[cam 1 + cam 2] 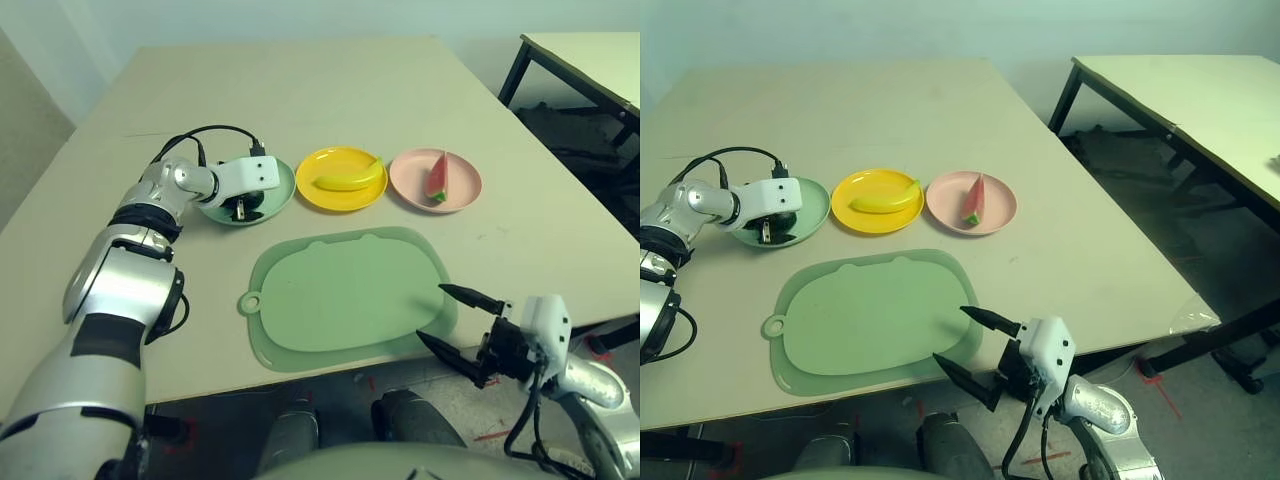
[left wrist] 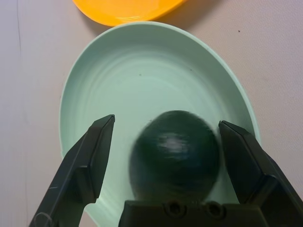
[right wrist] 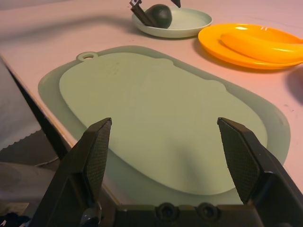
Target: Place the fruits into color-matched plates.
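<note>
Avocado (image 2: 175, 153) lies in the mint green plate (image 2: 142, 71), between the two black fingers of the left claw (image 2: 165, 142), which stand wide apart and clear of it on both sides, gripping nothing. Banana (image 1: 350, 178) sits in the yellow plate (image 1: 325, 195) and the watermelon wedge (image 1: 437, 178) in the pink plate (image 1: 460, 190), so every fruit looks matched. To finish well, the left claw should lift straight up and back, keeping its fingers wide so neither tip nudges the fruit or tips the plate rim. Right claw (image 1: 460, 320) hangs open and empty at the near edge of the surface (image 1: 300, 90), beside the green mat (image 1: 340, 300)
</note>
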Controlling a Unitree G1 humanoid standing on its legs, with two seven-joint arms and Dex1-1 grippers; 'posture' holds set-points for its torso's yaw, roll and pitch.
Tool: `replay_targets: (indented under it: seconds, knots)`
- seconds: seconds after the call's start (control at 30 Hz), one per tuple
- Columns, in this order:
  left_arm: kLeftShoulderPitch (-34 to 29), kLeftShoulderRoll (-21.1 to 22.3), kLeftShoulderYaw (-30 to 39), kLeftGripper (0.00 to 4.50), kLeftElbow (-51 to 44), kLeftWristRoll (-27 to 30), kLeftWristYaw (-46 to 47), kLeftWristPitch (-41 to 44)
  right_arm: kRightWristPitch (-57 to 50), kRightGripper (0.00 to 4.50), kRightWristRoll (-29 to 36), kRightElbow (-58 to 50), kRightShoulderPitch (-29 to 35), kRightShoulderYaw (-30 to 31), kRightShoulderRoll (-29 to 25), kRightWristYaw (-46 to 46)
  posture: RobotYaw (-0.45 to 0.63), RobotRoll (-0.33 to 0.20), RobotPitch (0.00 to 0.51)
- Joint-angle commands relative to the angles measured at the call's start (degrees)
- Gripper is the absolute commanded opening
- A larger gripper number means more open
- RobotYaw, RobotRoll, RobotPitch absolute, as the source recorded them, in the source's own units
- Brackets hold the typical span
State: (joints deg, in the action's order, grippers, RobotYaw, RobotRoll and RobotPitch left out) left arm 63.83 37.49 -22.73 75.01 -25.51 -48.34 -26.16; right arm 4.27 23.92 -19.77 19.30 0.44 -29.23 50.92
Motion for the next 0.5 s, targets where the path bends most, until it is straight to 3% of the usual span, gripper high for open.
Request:
replay_targets:
  seconds: [0.03, 0.13, 0.27, 0.4, 0.5]
  knots:
    - [0.8, 1.5, 3.5, 4.47, -1.3, 3.1, -2.6, -1.6, 0.3, 4.5, -0.3, 0.8, -1.0, -0.8, 1.3, -2.1, -0.14, 0.0, 0.043]
    - [0.4, 2.8, 7.4, 4.47, -3.3, 7.2, -5.9, -2.0, 0.8, 4.5, -0.8, 0.9, -2.1, -2.1, 2.7, -5.0, -0.13, 0.0, 0.052]
    - [-5.0, 5.6, 17.8, 4.47, -13.4, 19.7, -12.2, 3.1, 3.5, 4.5, -2.2, 4.8, -2.0, -8.7, 5.4, -12.1, -0.11, 0.0, 0.061]
    - [-17.9, 7.6, 27.3, 4.47, -32.1, 30.1, -10.5, 14.0, 6.8, 4.5, -1.7, 8.6, -0.4, -14.1, 7.4, -15.1, -0.07, 0.0, 0.081]
    - [-30.1, 6.6, 34.9, 4.47, -47.0, 36.9, -5.1, 22.8, 8.3, 4.5, -0.9, 12.1, -0.1, -17.9, 8.6, -17.3, -0.03, 0.0, 0.09]
